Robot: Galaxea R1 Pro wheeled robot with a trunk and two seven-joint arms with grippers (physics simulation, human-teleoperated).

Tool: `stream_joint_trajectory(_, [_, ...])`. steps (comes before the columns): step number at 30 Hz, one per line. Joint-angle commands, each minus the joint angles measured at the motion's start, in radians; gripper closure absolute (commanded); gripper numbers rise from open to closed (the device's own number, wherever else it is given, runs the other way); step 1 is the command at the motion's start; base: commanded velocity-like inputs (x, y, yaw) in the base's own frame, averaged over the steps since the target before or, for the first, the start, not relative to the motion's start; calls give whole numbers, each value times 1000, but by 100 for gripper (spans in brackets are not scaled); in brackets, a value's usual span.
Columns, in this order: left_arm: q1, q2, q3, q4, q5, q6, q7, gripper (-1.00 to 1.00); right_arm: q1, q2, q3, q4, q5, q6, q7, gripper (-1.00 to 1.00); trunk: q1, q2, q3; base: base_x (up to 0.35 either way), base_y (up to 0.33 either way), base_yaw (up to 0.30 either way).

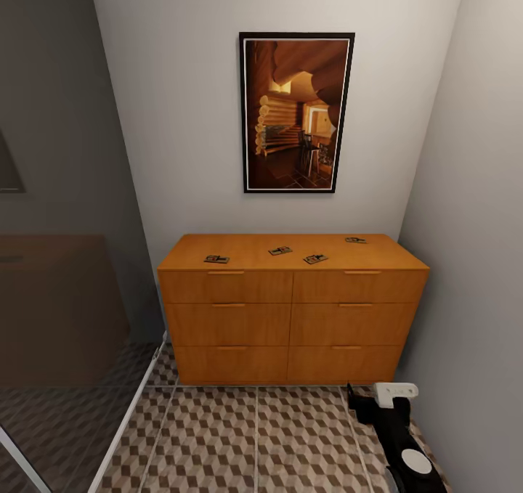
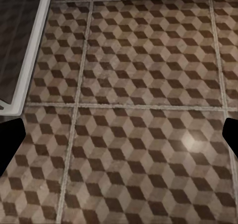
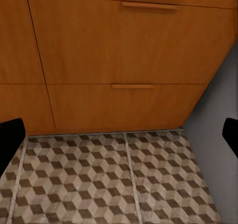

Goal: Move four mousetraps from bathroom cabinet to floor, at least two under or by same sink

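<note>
The orange-brown cabinet (image 1: 290,319) stands against the far wall with its drawers closed. Several mousetraps lie on its top: one at the left (image 1: 216,259), two near the middle (image 1: 280,250) (image 1: 315,258), and one at the back right (image 1: 355,240). The cube-patterned bathroom floor (image 1: 240,442) stretches in front of it. My right arm (image 1: 399,435) hangs low by the cabinet's right front corner. The right gripper (image 3: 119,140) is open and empty, facing the lower drawers. Open and empty too, the left gripper (image 2: 119,144) hangs over bare tiles. The bathroom sink is out of view.
A dark glass partition (image 1: 65,261) with a white frame (image 2: 32,50) closes off the left side. A grey wall (image 1: 472,261) runs close along the cabinet's right end. A framed picture (image 1: 296,112) hangs above the cabinet.
</note>
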Motion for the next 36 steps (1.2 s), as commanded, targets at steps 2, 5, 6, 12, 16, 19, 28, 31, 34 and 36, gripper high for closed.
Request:
stream_joint_trajectory(2, [0,0,-1,1,0,-2,3,-100,-12,0,0,-13,11,25,-2,-100,0,-1,-1,0,0,0])
stream_joint_trajectory(5, [0,0,-1,3,0,-2,3,-100,-32,0,0,-22,17,49,-3,-100,0,-1,-1,0,0,0])
stream_joint_trajectory(6, [0,0,-1,3,0,-2,3,-100,-39,0,0,-24,19,57,-2,-100,0,-1,-1,0,0,0])
stream_joint_trajectory(12, [0,-1,-1,5,0,-2,3,-100,-86,0,0,-30,23,105,-4,-100,0,-1,-1,0,0,0])
stream_joint_trajectory(16, [0,-1,-1,5,0,-2,3,-100,-123,0,0,-31,24,135,-10,-100,0,-1,-1,0,0,0])
stream_joint_trajectory(19, [0,-1,0,9,0,-2,3,-100,-152,0,0,-32,25,159,-13,-100,0,-1,-1,0,0,0])
stream_joint_trajectory(28, [0,-1,0,16,1,-2,3,-100,-230,-1,0,-32,28,234,-15,-100,0,-1,-1,0,0,0])
stream_joint_trajectory(31, [0,-1,1,24,0,-2,3,-100,-266,-2,0,-32,40,266,-15,-100,0,-1,-1,0,0,0])
stream_joint_trajectory(34, [0,-1,1,31,1,-3,3,-100,-302,-2,0,-32,59,287,-15,-100,0,-1,-1,0,0,0])
stream_joint_trajectory(36, [0,0,0,38,1,-3,3,-100,-320,-3,0,-31,70,298,-14,-100,0,-1,-1,0,0,0])
